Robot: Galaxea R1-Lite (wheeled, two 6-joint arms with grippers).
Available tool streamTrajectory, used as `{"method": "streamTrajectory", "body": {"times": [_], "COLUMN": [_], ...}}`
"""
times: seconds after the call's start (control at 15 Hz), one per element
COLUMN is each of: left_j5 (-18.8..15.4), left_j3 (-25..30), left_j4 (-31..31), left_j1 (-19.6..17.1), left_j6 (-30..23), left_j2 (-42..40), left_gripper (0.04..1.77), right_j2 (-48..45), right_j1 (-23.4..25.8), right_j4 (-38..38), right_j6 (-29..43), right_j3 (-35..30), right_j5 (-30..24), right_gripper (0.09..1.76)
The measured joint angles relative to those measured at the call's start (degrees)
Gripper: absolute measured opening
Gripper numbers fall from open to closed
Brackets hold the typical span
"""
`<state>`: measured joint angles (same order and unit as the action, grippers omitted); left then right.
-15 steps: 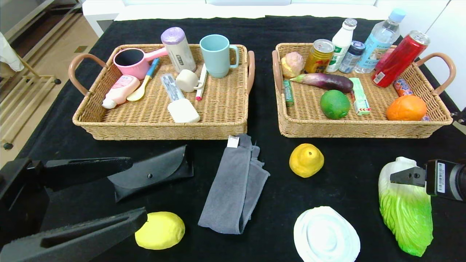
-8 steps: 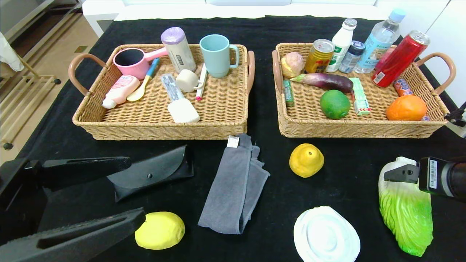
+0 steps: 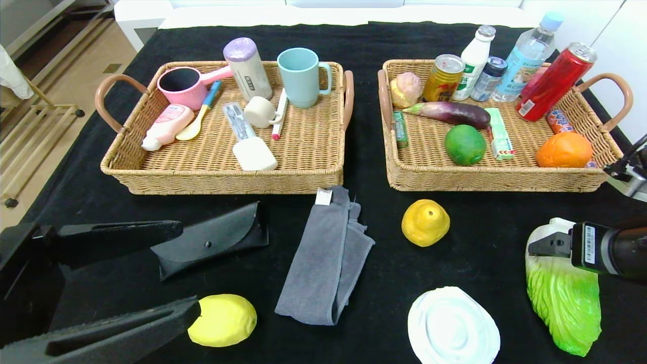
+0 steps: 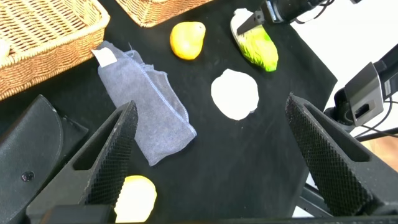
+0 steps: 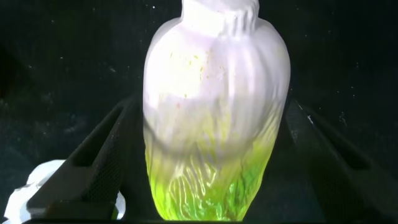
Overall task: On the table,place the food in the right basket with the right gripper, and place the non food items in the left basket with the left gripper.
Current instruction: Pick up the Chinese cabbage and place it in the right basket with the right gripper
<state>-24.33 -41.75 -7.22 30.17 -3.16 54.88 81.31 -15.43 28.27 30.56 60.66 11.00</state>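
On the black-covered table (image 3: 480,242), two woven wicker baskets sit side by side: the left basket (image 3: 222,177) holds household bits (a pink ladle, a teal mug, a lotion bottle among them), and the right basket (image 3: 495,177), just beside it, holds drinks, an aubergine, a lime and an orange. In front of the right basket, near the table's right edge, lies the green-and-white plastic napa cabbage (image 3: 563,298); the right gripper (image 5: 205,162) hangs low over its white stem end with its jaws spread wide on either side of it, closed on nothing. In front of the left basket, the left gripper (image 3: 151,273) is also spread wide and empty, with a black leather glasses case (image 3: 212,242) just beyond its upper finger and a yellow plastic lemon (image 3: 225,319) near the tip of its lower one. A folded grey cloth (image 3: 328,263) lies in front of the gap between the baskets, with a white oval lid (image 3: 452,328) and a yellow pear-shaped fruit (image 3: 425,222) between it and the cabbage.
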Motion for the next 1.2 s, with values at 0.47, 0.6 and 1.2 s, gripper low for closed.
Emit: {"method": "streamTrajectory", "body": {"times": [0.47,0.6,1.2], "left_j5": [0.0,0.0,0.0], "left_j3": [-0.1,-0.2,-0.1], "left_j4": [-0.1,-0.1,0.0], "left_j1": [0.0,0.0,0.4], "left_j6": [0.0,0.1,0.2], "left_j2": [-0.9,-1.1,-1.4], "left_gripper": [1.72,1.72,1.72], "right_j2": [3.1,3.9,4.7], "right_j1": [0.4,0.3,0.2], "right_j4": [-2.6,-2.6,-2.8], "right_j6": [1.0,1.6,1.6], "right_j3": [-0.8,-0.8,-1.0], "right_j5": [-0.1,0.0,0.1], "right_gripper": [1.71,1.71,1.48]}}
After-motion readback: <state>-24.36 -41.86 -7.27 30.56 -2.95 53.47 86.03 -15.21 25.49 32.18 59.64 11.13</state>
